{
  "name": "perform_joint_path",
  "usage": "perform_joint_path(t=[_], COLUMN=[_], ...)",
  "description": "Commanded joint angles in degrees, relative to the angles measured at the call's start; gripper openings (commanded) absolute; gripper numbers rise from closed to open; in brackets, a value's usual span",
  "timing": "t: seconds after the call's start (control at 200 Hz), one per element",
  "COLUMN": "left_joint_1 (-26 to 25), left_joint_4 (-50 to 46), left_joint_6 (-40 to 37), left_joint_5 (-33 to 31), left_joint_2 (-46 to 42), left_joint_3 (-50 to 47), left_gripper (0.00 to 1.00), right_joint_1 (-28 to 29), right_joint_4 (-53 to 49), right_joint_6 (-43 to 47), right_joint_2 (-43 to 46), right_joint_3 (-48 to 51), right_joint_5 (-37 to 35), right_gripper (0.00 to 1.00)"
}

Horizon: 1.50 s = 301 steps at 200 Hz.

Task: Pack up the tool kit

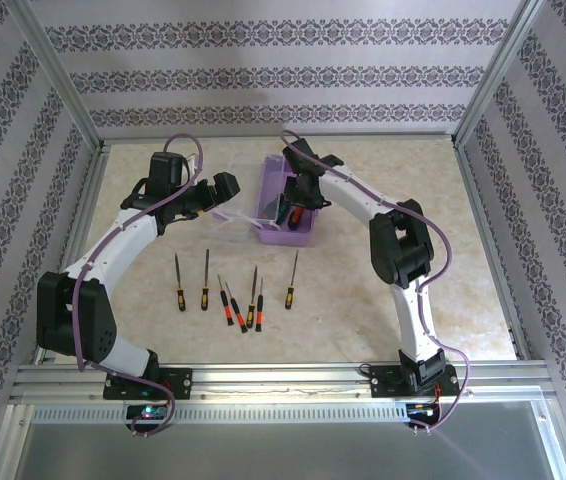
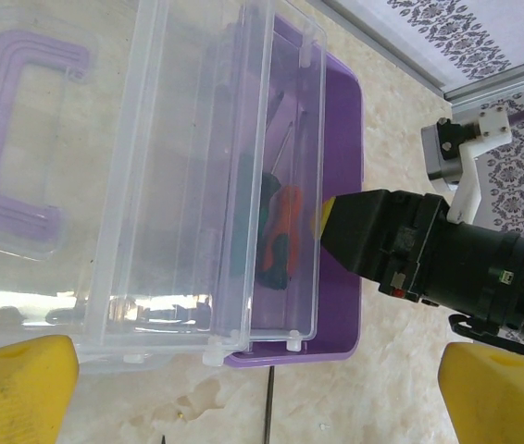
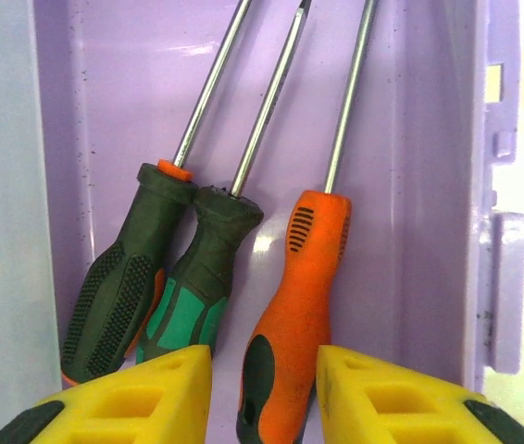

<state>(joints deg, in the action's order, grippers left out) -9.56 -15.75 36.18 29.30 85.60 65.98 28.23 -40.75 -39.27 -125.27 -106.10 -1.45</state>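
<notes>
**Op A:** Beige tabletop (image 1: 443, 250), patterned walls all round. Where's the kit rn?

**Op B:** Purple box (image 1: 308, 237) sits mid-table toward the far side, with the clear lid (image 2: 179, 185) lying open to its left. Three drivers are inside. Seven more sit in a row of drivers (image 1: 235, 300) on the table, betw the box & the arm bases.

**Op A:** Grippers?

**Op B:** I've got the right gripper (image 3: 264, 361) down in the box, fingers partway apart, w/ the orange driver (image 3: 294, 296) handle betw them. A gap shows on one side, so I judge it's not clamped. The driver lies flat on the box floor. Left gripper (image 2: 257, 393) hangs by the lid, jaws wide, nothing in them.

**Op A:** Next pick, which way?

**Op B:** Toward me. The row lies on the near side of the box from the right gripper. Shafts point away, handles sit nearest the bases, so long axes run approx parallel to the box's. The right-end driver (image 1: 290, 283) is closest to my right arm, so I'd take that one. The left-end ones suit the left arm better. Fingers should close left-right, across the handle.
</notes>
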Motion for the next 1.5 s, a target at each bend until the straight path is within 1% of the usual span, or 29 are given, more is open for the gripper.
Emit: perform_joint_path(t=[0.0, 0.1, 0.165, 0.245, 0.32, 0.4, 0.535, 0.575, 0.64, 0.699, 0.769, 0.909, 1.084, 1.204, 1.349, 1.449, 1.499], left_joint_1=[1.0, 1.8, 2.8, 4.1, 4.6, 4.6, 4.6, 4.6, 4.3, 3.4, 1.8, -2.5, -7.4, -10.1, -13.2, -14.7, -15.0], left_joint_4=[-0.4, -2.3, -3.1, -3.5, -4.9, -9.1, -10.0, -9.8, -8.2, -8.4, -9.9, -11.3, -13.0, -13.7, -13.5, -13.3, -13.3], left_joint_6=[-1.2, -2.2, -3.0, -3.8, -6.1, -8.7, -10.7, -10.9, -10.5, -11.1, -12.6, -15.5, -18.3, -19.3, -20.2, -19.4, -18.5], left_joint_5=[-0.8, -2.8, -4.2, -4.1, -4.2, -5.3, -7.4, -6.7, -3.7, -2.0, -2.2, -5.3, -6.8, -7.1, -6.4, -6.2, -7.2], left_joint_2=[-0.7, -0.4, -0.1, 0.8, 2.1, 4.5, 7.6, 8.9, 10.8, 12.5, 13.2, 12.3, 13.1, 13.6, 13.6, 13.6, 13.5], left_joint_3=[0.3, 1.1, 1.4, 1.8, 3.1, 5.7, 7.2, 7.4, 7.5, 8.1, 9.2, 8.6, 9.2, 9.5, 9.3, 9.3, 9.3], left_gripper=[1.00, 1.00, 1.00, 1.00, 1.00, 1.00, 1.00, 1.00, 0.99, 0.94, 0.91, 0.90, 0.88, 0.85, 0.84, 0.86, 0.88], right_joint_1=[-0.4, 0.5, 0.9, 0.8, 0.4, -0.7, -3.5, -4.2, -5.3, -6.4, -7.5, -8.3, -8.1, -8.1, -8.2, -8.2, -8.1], right_joint_4=[0.1, 1.0, 2.5, 4.5, 6.5, 7.4, 8.6, 8.7, 8.9, 8.9, 8.9, 9.1, 9.3, 8.9, 8.2, 7.6, 7.1], right_joint_6=[0.1, 1.5, 2.0, 2.5, 2.8, 3.2, 3.7, 4.0, 4.5, 4.8, 5.2, 5.4, 4.8, 4.8, 4.8, 4.6, 4.6], right_joint_2=[7.8, 14.6, 19.4, 25.0, 30.1, 34.8, 40.9, 42.5, 44.7, 46.2, 47.2, 48.6, 49.4, 50.4, 51.7, 52.4, 53.0], right_joint_3=[1.9, 6.4, 11.6, 19.3, 27.0, 34.0, 43.1, 44.9, 47.2, 48.7, 49.7, 51.6, 53.1, 53.4, 53.3, 53.1, 53.1], right_joint_5=[0.7, -1.2, -1.6, -1.8, -1.4, -0.2, 2.9, 3.4, 4.2, 4.9, 5.6, 7.0, 8.0, 7.4, 6.5, 6.5, 6.3], right_gripper=[0.38, 0.41, 0.43, 0.44, 0.46, 0.50, 0.50, 0.50, 0.50, 0.51, 0.51, 0.51, 0.50, 0.50, 0.50, 0.50, 0.50])
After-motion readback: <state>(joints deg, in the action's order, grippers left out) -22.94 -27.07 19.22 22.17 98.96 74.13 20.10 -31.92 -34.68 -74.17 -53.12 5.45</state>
